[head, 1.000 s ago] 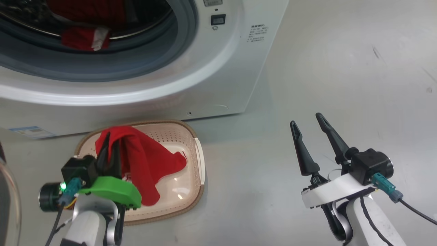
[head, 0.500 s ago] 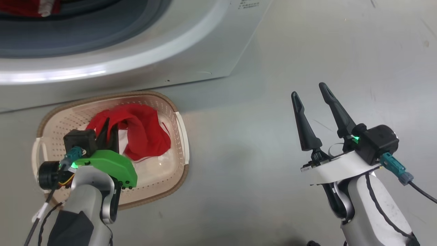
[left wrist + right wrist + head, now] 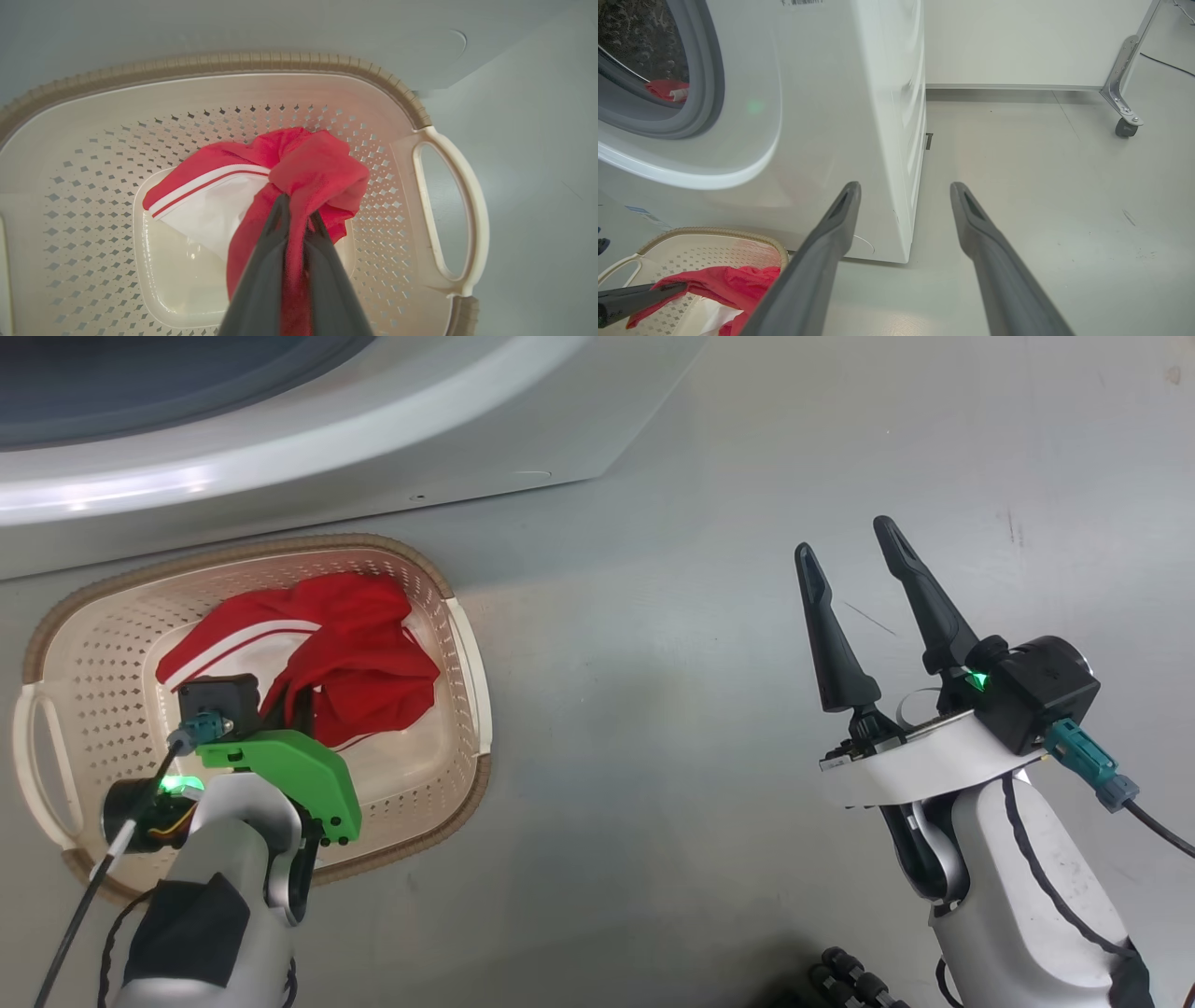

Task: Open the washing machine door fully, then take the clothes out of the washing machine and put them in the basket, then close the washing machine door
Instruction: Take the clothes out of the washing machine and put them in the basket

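The bright red fabric garment with white trim (image 3: 317, 168) looks light and limp — it slumps into the cream perforated plastic basket (image 3: 233, 60), a bunched fold pinched in the clenched jaws of the left gripper (image 3: 297, 210). The right gripper (image 3: 842, 537) is empty, jaws spread wide — any gathered fold should suit grasping.

Entry, as I saw it: the clothes (image 3: 317, 172) were bright red, with a white panel and red-striped white trim. The basket (image 3: 93, 186) was cream, diamond-perforated, with a tan woven-look rim. The washing machine (image 3: 822, 93) was white, its seal (image 3: 712, 88) grey. My left claw (image 3: 299, 207) and right claw (image 3: 843, 537) were dark grey.
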Tool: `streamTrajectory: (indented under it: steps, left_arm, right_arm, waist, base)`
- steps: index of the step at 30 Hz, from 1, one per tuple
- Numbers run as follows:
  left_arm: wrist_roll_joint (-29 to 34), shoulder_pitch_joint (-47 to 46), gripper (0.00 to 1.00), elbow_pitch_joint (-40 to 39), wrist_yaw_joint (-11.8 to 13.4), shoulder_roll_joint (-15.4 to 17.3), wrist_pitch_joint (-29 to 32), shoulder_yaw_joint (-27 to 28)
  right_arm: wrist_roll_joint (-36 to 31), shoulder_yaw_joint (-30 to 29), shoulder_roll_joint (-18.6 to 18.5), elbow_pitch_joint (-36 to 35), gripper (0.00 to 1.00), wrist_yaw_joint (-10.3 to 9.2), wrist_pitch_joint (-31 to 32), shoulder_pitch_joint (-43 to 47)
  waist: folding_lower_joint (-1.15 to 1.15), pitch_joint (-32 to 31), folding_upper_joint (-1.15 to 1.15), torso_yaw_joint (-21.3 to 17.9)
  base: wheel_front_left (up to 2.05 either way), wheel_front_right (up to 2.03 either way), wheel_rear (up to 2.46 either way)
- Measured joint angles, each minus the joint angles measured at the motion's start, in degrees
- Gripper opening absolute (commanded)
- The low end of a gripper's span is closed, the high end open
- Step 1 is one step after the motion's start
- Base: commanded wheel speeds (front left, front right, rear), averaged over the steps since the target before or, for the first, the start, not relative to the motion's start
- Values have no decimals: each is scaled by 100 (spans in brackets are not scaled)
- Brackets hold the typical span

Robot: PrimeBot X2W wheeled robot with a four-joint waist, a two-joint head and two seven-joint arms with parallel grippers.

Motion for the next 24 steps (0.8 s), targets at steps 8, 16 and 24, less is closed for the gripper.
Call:
streamTrajectory:
  steps: [8,16,24]
  left_arm:
    - [-148,-342,0,519,-90,-55,-24,54]
    - [-211,-422,100,936,-205,-124,-365,42]
    - [-236,-421,100,1067,-360,-140,-1033,-22]
  right_arm:
    - [0,-23,0,68,100,-1,0,-49]
    - [0,-41,-1,227,100,-1,0,-74]
    - [-1,-100,-2,400,100,-1,0,-68]
  waist:
    - [0,36,0,12]
    - [0,-161,0,91]
    - [0,-593,0,218]
  base:
    - [0,0,0]
    - [0,0,0]
    - [0,0,0]
